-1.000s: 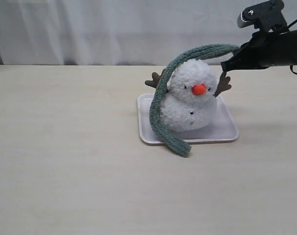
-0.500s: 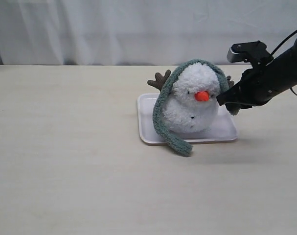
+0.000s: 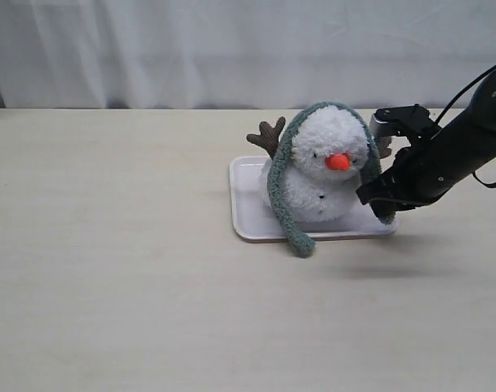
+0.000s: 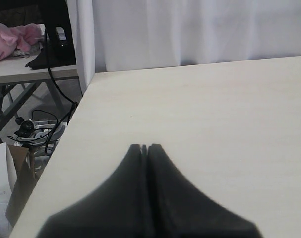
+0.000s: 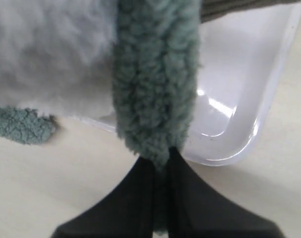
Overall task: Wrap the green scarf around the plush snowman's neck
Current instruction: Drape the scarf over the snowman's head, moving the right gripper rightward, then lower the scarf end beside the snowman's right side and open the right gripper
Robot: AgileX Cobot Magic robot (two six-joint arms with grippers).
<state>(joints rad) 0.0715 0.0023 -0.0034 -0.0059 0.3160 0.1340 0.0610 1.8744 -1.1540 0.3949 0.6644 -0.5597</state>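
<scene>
**Scarf over the snowman's head, one end gripped**

Nearest is the bare table (image 3: 133, 310). The free end of the green scarf (image 3: 277, 192) hangs past the front rim of the white tray (image 3: 246, 214). The plush snowman (image 3: 321, 175) sits upright on the tray — the scarf arches over its head, above the snowman's neck (image 3: 308, 169). The right gripper (image 5: 161, 158) pinches the scarf's other end, low beside the toy. The left gripper (image 4: 146, 148) — jaws together, empty — is over bare table near its edge. Behind hangs a white curtain (image 3: 190, 49).
</scene>
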